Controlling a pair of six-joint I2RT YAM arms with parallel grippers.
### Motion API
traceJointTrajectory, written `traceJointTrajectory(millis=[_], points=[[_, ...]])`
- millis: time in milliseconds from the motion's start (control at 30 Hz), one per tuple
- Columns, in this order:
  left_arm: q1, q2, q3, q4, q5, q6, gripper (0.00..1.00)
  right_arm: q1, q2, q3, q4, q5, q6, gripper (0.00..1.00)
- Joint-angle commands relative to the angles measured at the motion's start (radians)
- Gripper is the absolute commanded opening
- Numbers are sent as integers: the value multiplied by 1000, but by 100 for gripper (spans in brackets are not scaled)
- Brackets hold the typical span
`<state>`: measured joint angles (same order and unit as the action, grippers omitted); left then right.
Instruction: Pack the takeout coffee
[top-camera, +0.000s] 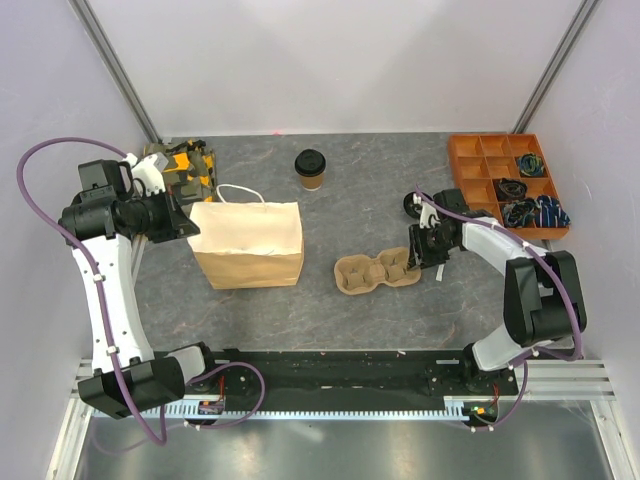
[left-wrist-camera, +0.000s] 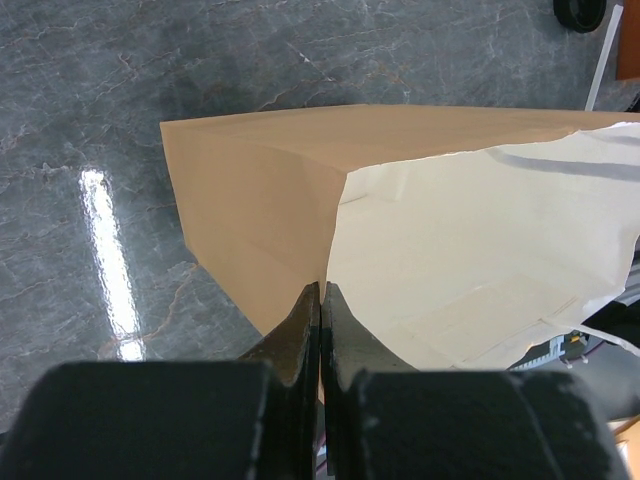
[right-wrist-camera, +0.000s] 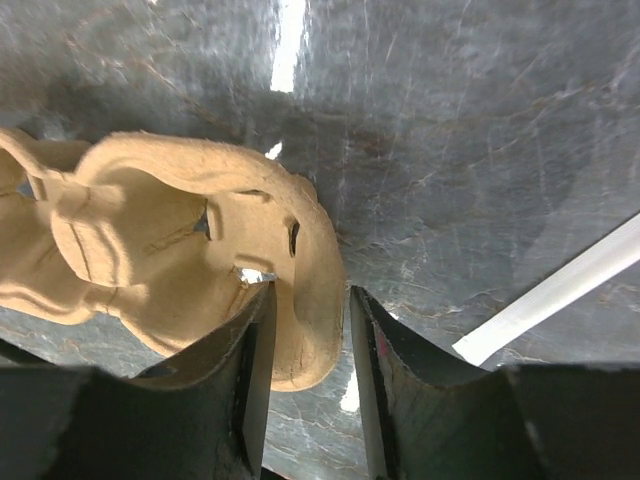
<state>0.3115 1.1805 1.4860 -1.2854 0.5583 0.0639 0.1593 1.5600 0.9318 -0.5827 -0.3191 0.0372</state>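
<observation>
The takeout coffee cup (top-camera: 311, 170), tan with a black lid, stands upright at the back middle of the table, apart from both grippers. The brown paper bag (top-camera: 248, 243) with white handles stands upright left of centre. My left gripper (top-camera: 190, 225) is shut on the bag's mouth edge (left-wrist-camera: 330, 240), which shows the pale inside (left-wrist-camera: 480, 260). The moulded-pulp carrier (top-camera: 375, 272) lies right of centre. My right gripper (top-camera: 425, 262) is open, its jaws standing either side of the carrier's right rim (right-wrist-camera: 315, 260), one finger inside the cup well, not closed on it.
An orange compartment tray (top-camera: 505, 185) with dark small parts sits at the back right. A small black round object (top-camera: 412, 205) lies behind the right gripper. A yellow and black object (top-camera: 185, 165) sits at the back left. Walls close in on three sides.
</observation>
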Motion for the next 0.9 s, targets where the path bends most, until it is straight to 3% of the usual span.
traceJointTrajectory(millis=[0, 100, 200, 233, 733, 867], points=[[-8, -19, 5, 4, 38, -24, 2, -1, 6, -4, 18, -28, 6, 40], [-6, -21, -3, 11, 40, -26, 2, -4, -5, -1, 20, -25, 15, 33], [-5, -22, -12, 20, 35, -38, 2, -6, -21, 9, 12, -26, 30, 14], [-6, -27, -13, 23, 34, -41, 2, -7, -40, 19, 9, -32, 42, 0], [-26, -93, -50, 84, -11, -84, 2, -9, -380, 327, -66, -153, 179, 0], [-106, -122, -65, 138, -130, -140, 2, -9, -443, 401, -75, -181, 199, 0]])
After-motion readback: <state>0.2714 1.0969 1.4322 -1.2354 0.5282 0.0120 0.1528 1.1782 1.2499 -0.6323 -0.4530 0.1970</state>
